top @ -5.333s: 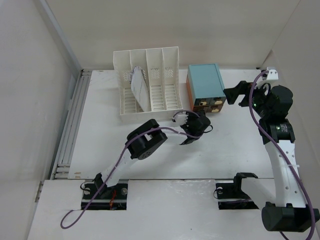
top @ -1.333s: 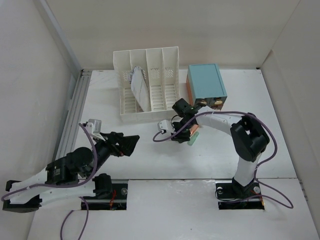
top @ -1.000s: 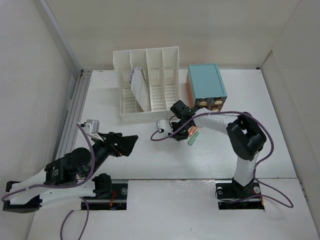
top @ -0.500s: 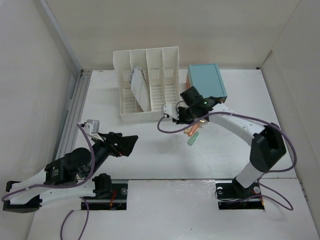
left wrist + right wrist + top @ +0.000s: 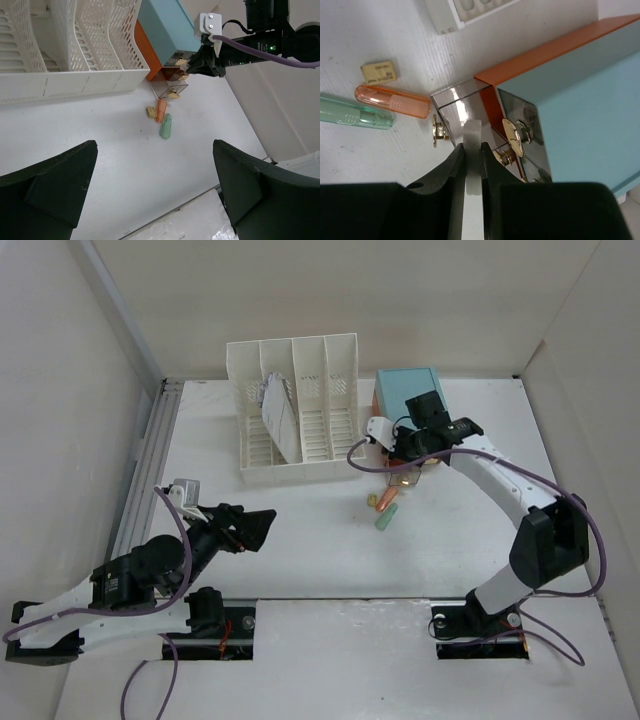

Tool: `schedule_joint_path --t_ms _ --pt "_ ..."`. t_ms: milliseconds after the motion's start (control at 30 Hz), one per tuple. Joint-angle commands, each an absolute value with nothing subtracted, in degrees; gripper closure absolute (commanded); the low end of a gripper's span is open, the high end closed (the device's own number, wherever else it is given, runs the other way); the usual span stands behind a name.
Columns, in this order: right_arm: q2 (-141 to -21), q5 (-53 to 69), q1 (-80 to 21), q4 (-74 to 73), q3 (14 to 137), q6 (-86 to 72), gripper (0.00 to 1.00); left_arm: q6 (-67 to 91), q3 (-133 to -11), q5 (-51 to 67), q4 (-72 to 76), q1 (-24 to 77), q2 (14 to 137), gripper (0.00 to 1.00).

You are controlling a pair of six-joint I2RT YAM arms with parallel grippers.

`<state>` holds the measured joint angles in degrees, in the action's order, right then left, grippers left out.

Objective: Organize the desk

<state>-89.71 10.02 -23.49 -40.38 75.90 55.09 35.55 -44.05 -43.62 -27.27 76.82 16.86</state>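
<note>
White matte tabletop, the desk (image 5: 300, 560), is spread under everything in the overhead view, with a grey metal rail (image 5: 145, 480) along its left edge. Near the front left corner the left gripper (image 5: 262, 527) is held high over the surface, its jaws spread wide and empty, in the same place as a second ago. Further right, at the back, a white slotted plastic file rack (image 5: 320, 430) stands with a leaning sheet of paper (image 5: 278, 415) in one slot.

In front of the rack's right end three small items lie close together on the desk: a tan rectangular block (image 5: 150, 111), an orange translucent tube (image 5: 161, 110) and a pale green translucent tube (image 5: 165, 126). They have not shifted in the last second. Just beyond them a clear little drawer with a gold knob (image 5: 170, 89) is pulled out of a teal drawer box with an orange side (image 5: 162, 22).

The right gripper (image 5: 472, 146) has been carried rightward, from above the tubes to the front of the box. Its fingers are drawn nearly together beside the gold knobs, with a thin pale strip between them. The strip appears to be grasped.
</note>
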Motion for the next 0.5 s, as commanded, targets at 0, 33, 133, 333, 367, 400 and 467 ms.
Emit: schedule_joint_path --t_ms 0,33,133,333,367,400,467 --pt "-89.9 9.8 -22.5 -39.3 75.8 54.9 0.99 35.0 -44.5 -44.6 -26.5 77.2 17.5 0.0" --pt "-90.9 9.8 -21.8 -39.3 75.8 54.9 0.99 35.0 -44.5 -45.1 -26.5 77.2 17.5 0.0" --pt "-93.2 9.8 -21.3 -38.8 75.8 54.4 0.99 35.0 -44.5 -45.1 -27.0 77.2 18.0 0.0" --pt "-96.2 8.7 -20.7 -37.6 75.8 54.4 0.94 35.0 -44.5 -45.1 -27.0 77.2 18.0 0.0" --pt "-96.2 8.2 -20.7 -37.0 75.8 54.4 0.92 35.0 -44.5 -45.1 -27.0 77.2 18.0 0.0" --pt "-96.2 8.2 -20.7 -37.0 75.8 54.4 0.82 35.0 -44.5 -45.1 -27.0 77.2 18.0 0.0" --pt "-96.2 8.2 -20.7 -36.3 75.8 53.8 0.64 35.0 -44.5 -45.1 -27.0 77.2 18.0 0.0"
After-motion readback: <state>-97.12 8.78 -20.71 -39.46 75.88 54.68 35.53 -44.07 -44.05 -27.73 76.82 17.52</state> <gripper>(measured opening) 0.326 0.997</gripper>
